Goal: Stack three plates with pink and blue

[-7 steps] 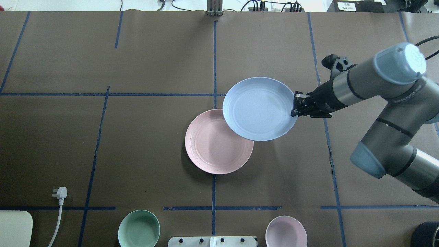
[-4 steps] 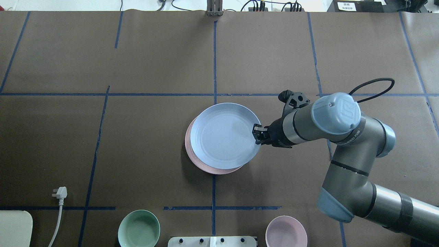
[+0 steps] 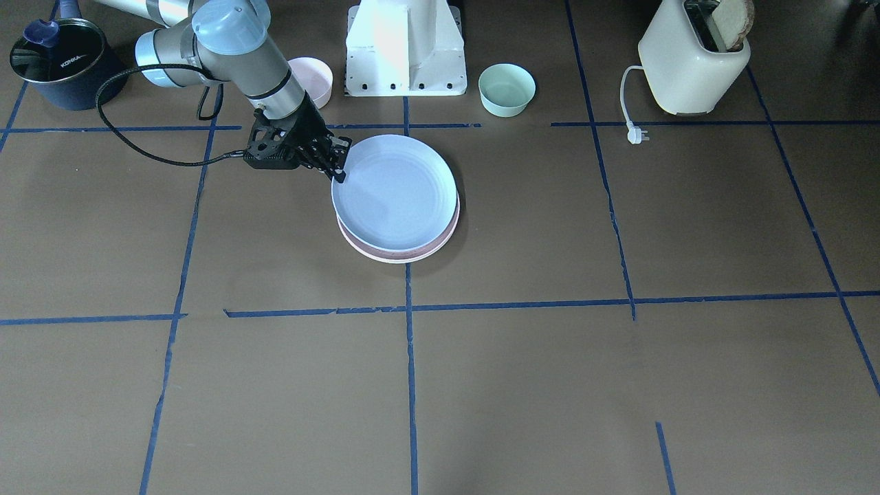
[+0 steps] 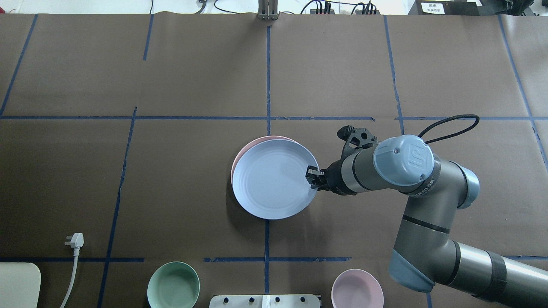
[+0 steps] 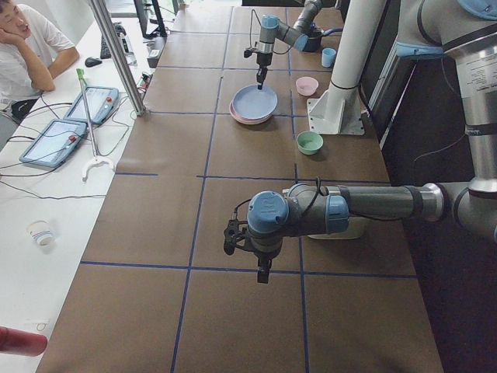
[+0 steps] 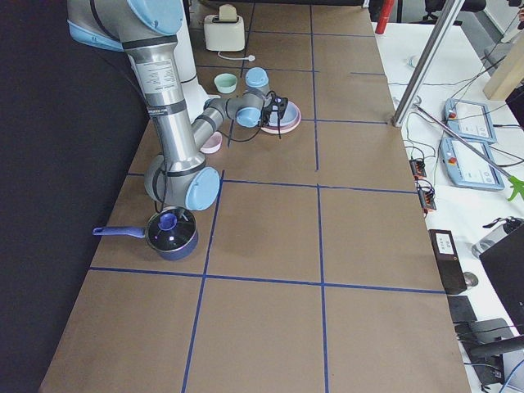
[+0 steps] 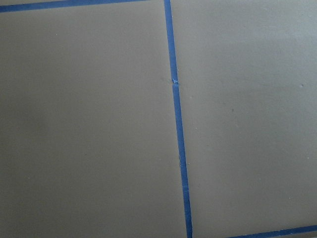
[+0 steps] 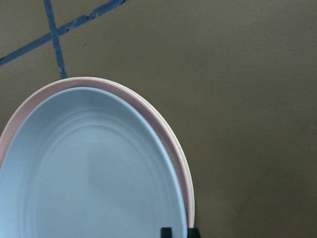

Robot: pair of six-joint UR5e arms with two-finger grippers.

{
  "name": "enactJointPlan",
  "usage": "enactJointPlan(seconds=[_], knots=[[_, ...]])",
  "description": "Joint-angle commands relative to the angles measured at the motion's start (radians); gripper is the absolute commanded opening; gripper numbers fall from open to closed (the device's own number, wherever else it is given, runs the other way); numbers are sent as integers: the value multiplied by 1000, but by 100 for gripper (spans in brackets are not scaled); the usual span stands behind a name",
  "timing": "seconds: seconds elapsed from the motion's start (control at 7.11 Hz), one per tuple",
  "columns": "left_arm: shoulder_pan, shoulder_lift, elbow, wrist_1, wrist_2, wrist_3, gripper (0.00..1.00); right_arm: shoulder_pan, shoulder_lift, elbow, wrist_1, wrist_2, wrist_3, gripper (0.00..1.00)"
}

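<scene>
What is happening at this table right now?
The right gripper grips the blue plate by its rim and has it over the pink plate near the middle of the table, slightly off-centre. Whether the blue plate already rests fully on the pink one is hard to tell. A thin pale edge on the pink plate is its own rim. The left gripper hangs over bare table, away from the plates, holding nothing.
</scene>
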Motion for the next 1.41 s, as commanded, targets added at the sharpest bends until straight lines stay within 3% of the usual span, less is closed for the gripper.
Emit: enactJointPlan(seconds=[0.0,0.28,0.7,0.99,1.27], knots=[[0,-2,0,0,0,0,100,55,12,-1,-58,23,-19,100],[2,-2,0,0,0,0,100,155,82,5,-243,160,-166,100],[2,-3,2,0,0,2,100,346,69,4,-395,311,-483,100],[3,-15,0,2,3,0,100,529,-41,5,-496,382,-887,100],[3,-9,12,-17,12,9,100,740,-228,2,-498,455,-1295,100]])
